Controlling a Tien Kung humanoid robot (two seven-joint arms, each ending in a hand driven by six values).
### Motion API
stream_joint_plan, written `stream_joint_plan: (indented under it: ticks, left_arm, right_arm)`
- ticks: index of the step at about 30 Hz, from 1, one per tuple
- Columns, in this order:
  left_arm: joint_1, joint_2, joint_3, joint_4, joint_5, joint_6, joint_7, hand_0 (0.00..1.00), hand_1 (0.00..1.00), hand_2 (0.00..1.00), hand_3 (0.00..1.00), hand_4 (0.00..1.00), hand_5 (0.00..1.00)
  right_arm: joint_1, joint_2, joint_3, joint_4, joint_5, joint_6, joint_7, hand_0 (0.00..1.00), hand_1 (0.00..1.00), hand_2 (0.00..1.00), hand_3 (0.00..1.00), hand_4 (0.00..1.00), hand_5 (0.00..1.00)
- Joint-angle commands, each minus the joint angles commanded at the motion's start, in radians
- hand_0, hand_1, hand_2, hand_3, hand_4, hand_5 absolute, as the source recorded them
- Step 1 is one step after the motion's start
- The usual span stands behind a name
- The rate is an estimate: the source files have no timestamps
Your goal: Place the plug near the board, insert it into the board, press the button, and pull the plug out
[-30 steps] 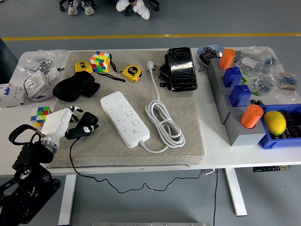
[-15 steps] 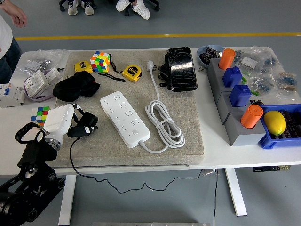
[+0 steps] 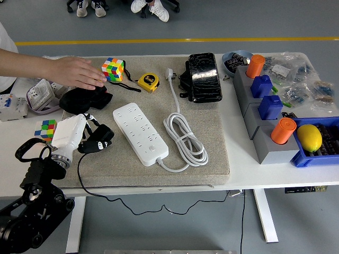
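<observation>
The white power strip lies slantwise on the grey mat, its white cord coiled to its right. A black plug with a thin black cable is held in my left hand, a white-shelled hand on a black arm. The fingers are curled round the plug. It sits just above the mat's left part, a short way left of the strip and apart from it. A person's bare hand reaches in from the left and lies over the mat's far left corner, next to the Rubik's cube.
A black pouch, a yellow tape measure and a black case sit at the back of the mat. A small cube lies left of my hand. Grey holders with orange and blue pieces and a blue bin stand on the right.
The person's hand has come in from the left and now rests over the mat's far left corner. My left hand has shifted slightly with the plug in it.
</observation>
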Motion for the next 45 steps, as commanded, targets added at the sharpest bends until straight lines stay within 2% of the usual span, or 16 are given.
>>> stream_joint_plan:
  ticks: [3,7,12,16,18,22,27,38,45]
  left_arm:
    - [0.003,0.006,-0.002,-0.002,-0.029,0.015,-0.046,0.16,0.276,0.336,0.519,0.863,0.002]
    - [0.004,0.02,-0.011,0.001,-0.091,0.039,-0.134,0.161,0.269,0.33,0.518,0.852,0.002]
    - [-0.007,0.044,-0.005,0.017,-0.196,0.052,-0.294,0.163,0.266,0.329,0.517,0.852,0.002]
    - [-0.032,0.06,0.033,0.039,-0.268,0.055,-0.424,0.163,0.266,0.329,0.517,0.852,0.002]
    - [-0.048,0.061,0.056,0.057,-0.288,0.056,-0.472,0.158,0.269,0.329,0.517,0.857,0.002]
    - [-0.08,0.059,0.099,0.088,-0.294,0.057,-0.497,0.158,0.269,0.329,0.517,0.857,0.002]
    - [-0.118,0.049,0.134,0.131,-0.266,0.06,-0.49,0.165,0.27,0.328,0.517,0.858,0.002]
    - [-0.15,0.022,0.12,0.195,-0.211,0.081,-0.485,0.169,0.272,0.327,0.517,0.86,0.002]
    - [-0.153,0.011,0.115,0.219,-0.196,0.085,-0.488,0.169,0.276,0.328,0.517,0.863,0.002]
  right_arm:
    - [0.0,0.0,-0.002,0.0,0.001,0.0,0.0,0.547,0.595,0.545,0.506,0.834,0.387]
    - [-0.001,0.001,-0.003,0.0,0.001,-0.001,0.001,0.547,0.595,0.545,0.506,0.831,0.386]
    - [-0.001,0.001,-0.005,-0.001,0.001,-0.001,0.002,0.547,0.596,0.544,0.505,0.83,0.386]
    - [-0.001,0.001,-0.003,0.0,0.002,-0.001,0.002,0.547,0.596,0.544,0.505,0.83,0.386]
    - [0.0,0.0,-0.004,0.0,0.003,-0.001,0.002,0.547,0.595,0.542,0.504,0.828,0.384]
    - [0.0,0.0,-0.002,0.001,0.001,-0.001,0.002,0.547,0.595,0.542,0.504,0.828,0.384]
    - [-0.001,-0.001,-0.003,0.001,0.002,-0.002,0.002,0.548,0.595,0.542,0.505,0.827,0.383]
    - [-0.002,-0.002,-0.004,0.002,0.003,-0.002,0.002,0.548,0.592,0.541,0.504,0.823,0.377]
    - [-0.001,-0.003,0.0,0.003,-0.002,-0.002,0.002,0.548,0.591,0.541,0.504,0.821,0.374]
